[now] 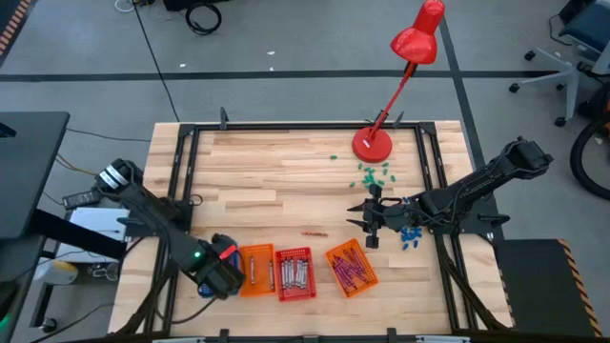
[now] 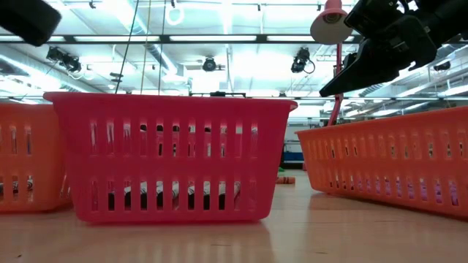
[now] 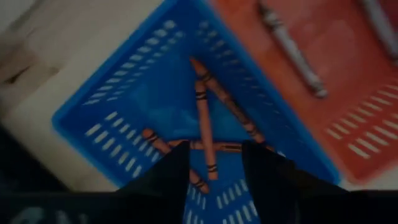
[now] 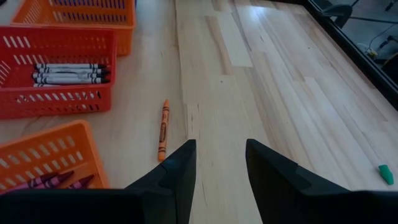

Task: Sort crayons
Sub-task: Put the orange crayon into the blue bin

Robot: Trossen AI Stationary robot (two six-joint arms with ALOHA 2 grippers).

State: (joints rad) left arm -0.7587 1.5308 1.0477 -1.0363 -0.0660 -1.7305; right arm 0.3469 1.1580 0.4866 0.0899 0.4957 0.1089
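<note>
Left gripper (image 3: 214,165): fingers parted over blue basket (image 3: 130,93), orange crayons (image 3: 202,115) inside, apparently just released; right gripper (image 4: 221,163): fingers open, aimed toward stray orange crayon (image 4: 163,129) on bench (image 4: 261,81).

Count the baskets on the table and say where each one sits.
4. A blue basket lies under the left gripper. Beside it in a row near the front edge: an orange basket, a red basket, an angled orange basket.

We see two dark, jointed arms; the left arm (image 1: 152,214) shows a small green light and a red patch near its wrist, and a white band at its base
</note>
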